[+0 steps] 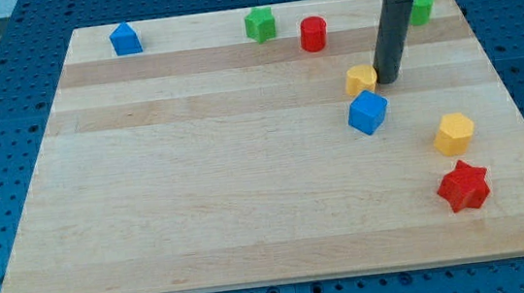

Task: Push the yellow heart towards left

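Observation:
The yellow heart (360, 80) lies on the wooden board (197, 173) right of centre, in the upper half. My tip (388, 81) stands just to the right of the heart, touching or nearly touching its right side. The dark rod rises from there to the view's top. A blue cube (368, 112) sits just below the heart, close to it.
A yellow hexagonal block (454, 134) and a red star (463, 187) lie at the lower right. A red cylinder (314, 34), a green star (260, 24) and a blue house-shaped block (125, 39) stand along the top. A green block (421, 8) sits partly behind the rod.

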{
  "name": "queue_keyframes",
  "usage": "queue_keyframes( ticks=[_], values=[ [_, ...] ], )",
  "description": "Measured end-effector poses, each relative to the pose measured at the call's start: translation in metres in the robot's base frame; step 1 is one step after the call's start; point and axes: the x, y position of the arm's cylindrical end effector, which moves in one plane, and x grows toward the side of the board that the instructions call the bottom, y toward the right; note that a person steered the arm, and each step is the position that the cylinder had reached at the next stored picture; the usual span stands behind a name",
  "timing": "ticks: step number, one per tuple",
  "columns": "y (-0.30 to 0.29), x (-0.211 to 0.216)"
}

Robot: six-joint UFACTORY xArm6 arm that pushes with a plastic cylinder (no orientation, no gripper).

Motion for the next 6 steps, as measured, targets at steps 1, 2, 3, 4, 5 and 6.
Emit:
queue_keyframes(
  ticks=[1, 2, 3, 4, 5, 6],
  values=[
    [-0.013, 0.01],
    [-0.046, 0.01],
    [-0.084, 0.01],
    [-0.122, 0.01],
    [-0.157, 0.012],
    [-0.184, 0.023]
  ],
)
